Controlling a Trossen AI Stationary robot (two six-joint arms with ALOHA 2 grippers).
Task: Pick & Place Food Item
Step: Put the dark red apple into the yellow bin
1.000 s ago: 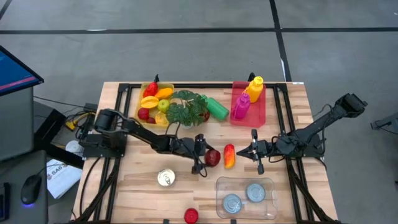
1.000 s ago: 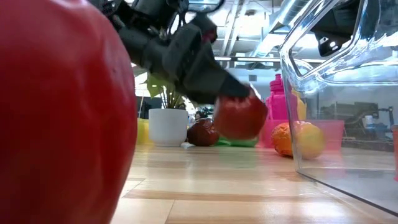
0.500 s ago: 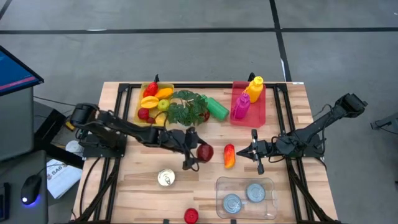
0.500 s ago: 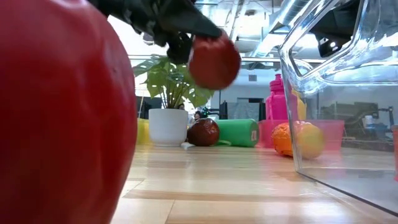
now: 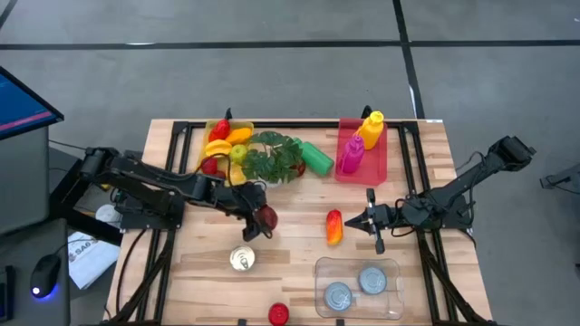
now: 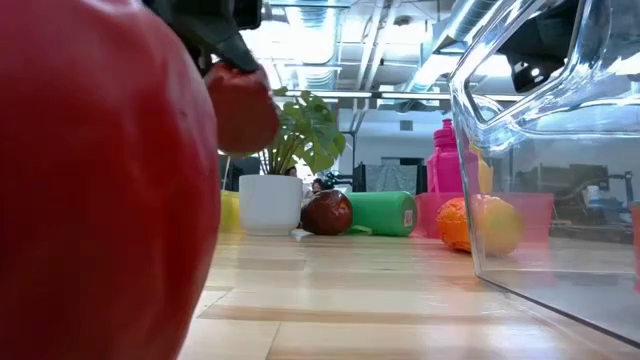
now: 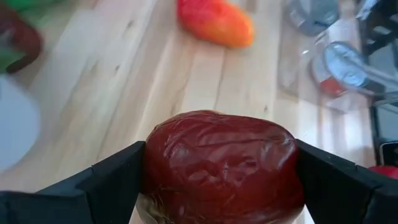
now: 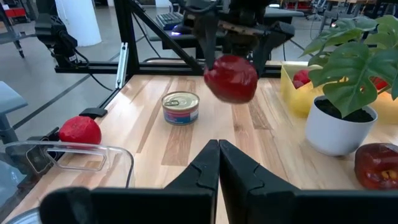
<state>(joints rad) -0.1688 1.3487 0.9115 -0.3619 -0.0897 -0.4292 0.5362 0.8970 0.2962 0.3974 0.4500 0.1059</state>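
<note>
Wooden counter on a black frame, grey floor around it, office room visible beyond in the low view.

Left end effector raised above the counter's left-centre, just in front of the potted plant. Fingers spread wide and clamped on both sides of a dark red fruit; fruit seated fully between the fingers, clear of the counter surface, as confirmed in the right wrist view and the low view.

Tin can on the counter just in front of the held fruit. Orange-red fruit lying on the counter between the two end effectors, touching neither. Clear container at the front right, two cans inside. Yellow bin with mixed fruit at the rear left, beside the plant. Pink tray with a yellow and a magenta bottle at the rear right. Green cylinder lying between plant and tray.

Right end effector high over the counter at right-centre, fingers pressed together, gripping nothing, pointed toward the orange-red fruit.
</note>
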